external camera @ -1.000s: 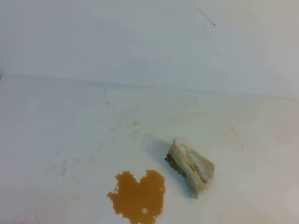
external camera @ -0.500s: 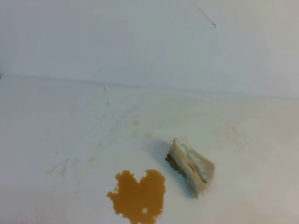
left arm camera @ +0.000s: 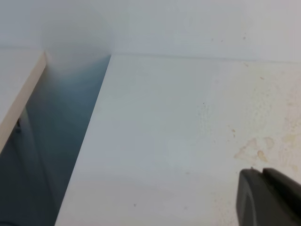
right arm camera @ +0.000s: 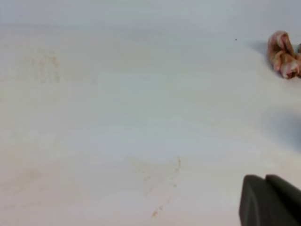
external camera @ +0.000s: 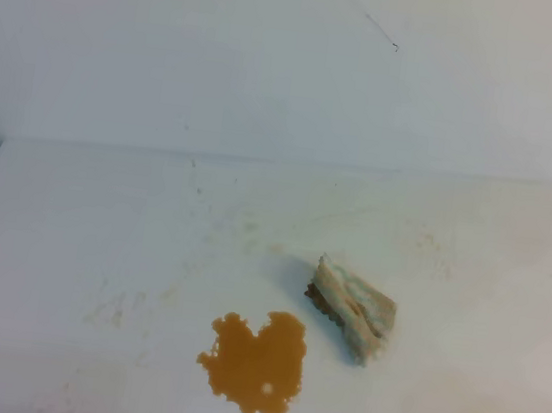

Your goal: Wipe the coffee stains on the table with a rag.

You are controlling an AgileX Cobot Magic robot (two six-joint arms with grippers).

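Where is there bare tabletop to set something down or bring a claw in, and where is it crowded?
The table is bare left of the coffee stains, behind them up to the far edge, and right of the rag. The only tight spot is the narrow strip between rag and puddle, which lie close but apart. No claw shows in the high view.

No text, label or number is readable in any view.
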